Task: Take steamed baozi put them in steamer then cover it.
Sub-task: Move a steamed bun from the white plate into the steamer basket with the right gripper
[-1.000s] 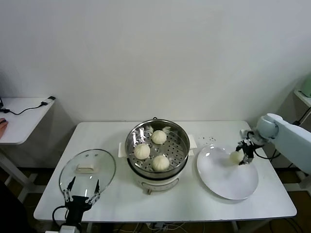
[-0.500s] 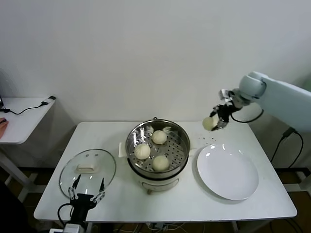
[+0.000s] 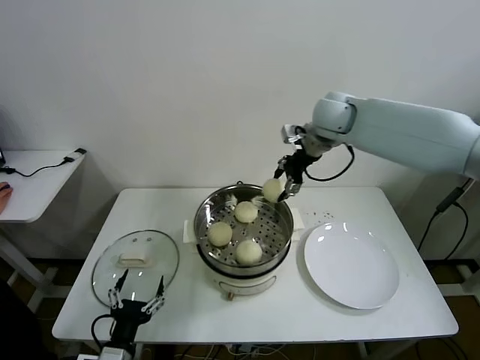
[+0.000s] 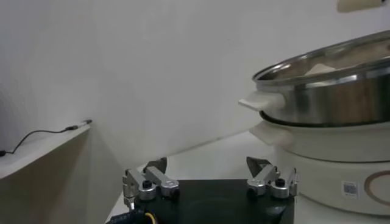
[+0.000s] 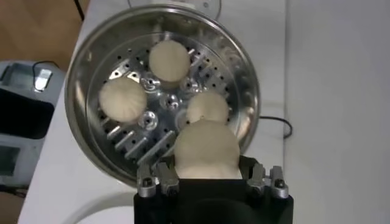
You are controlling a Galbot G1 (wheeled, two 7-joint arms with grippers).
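The right gripper (image 3: pixel 281 189) has its fingers clamped on the fourth baozi (image 3: pixel 271 190), hanging over the steamer (image 3: pixel 243 225) rim at about two o'clock; released here, I judge it could strike the rim and roll onto the desk (image 3: pixel 187 304). Three baozi (image 3: pixel 220 234) sit inside. The left gripper (image 3: pixel 136 301), fingers apart, waits near the cover (image 3: pixel 135 266) at eight o'clock on the white desk before a plain white wall

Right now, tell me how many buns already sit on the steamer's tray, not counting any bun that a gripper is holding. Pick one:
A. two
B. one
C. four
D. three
D: three buns lie on the perforated tray of the steamer, while a fourth bun hangs above the pot's rim in the right gripper, and the plate holds none.
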